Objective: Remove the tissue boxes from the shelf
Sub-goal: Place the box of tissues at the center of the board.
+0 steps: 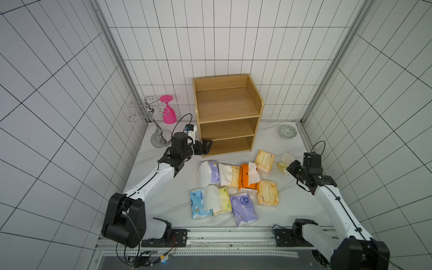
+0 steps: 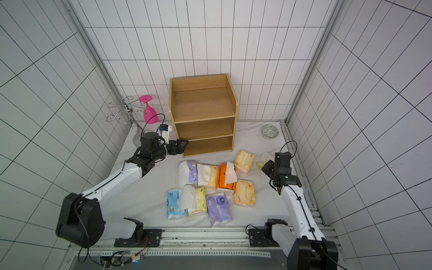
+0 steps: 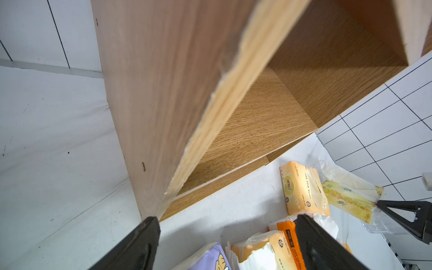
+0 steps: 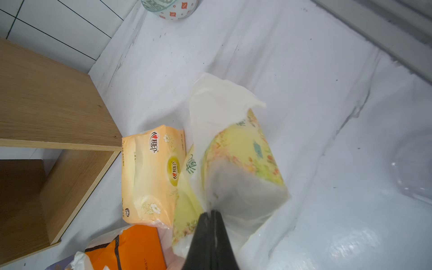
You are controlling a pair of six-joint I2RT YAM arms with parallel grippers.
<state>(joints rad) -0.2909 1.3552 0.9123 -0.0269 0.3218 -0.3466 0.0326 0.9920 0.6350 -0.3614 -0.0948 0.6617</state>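
Observation:
The light-wood shelf [image 1: 226, 109] [image 2: 203, 107] stands at the back with all three tiers bare. Several tissue boxes lie on the white table in front of it, among them a purple one [image 1: 214, 171], an orange one [image 1: 247, 180], a light blue one [image 1: 197, 204] and a pale orange one [image 1: 264, 163]. My left gripper [image 1: 208, 146] [image 3: 226, 218] is open with nothing in it, at the shelf's lower left front corner. My right gripper [image 1: 289, 167] [image 4: 211, 214] is shut on the plastic wrap of a yellow flowered tissue box [image 4: 243, 149] [image 1: 282, 167], right of the pile.
A silver wire cup rack [image 1: 149, 117] holding a pink glass [image 1: 168, 109] stands left of the shelf, behind my left arm. A patterned bowl [image 1: 287, 132] sits at the back right. A metal rail [image 1: 306, 140] runs along the table's right edge.

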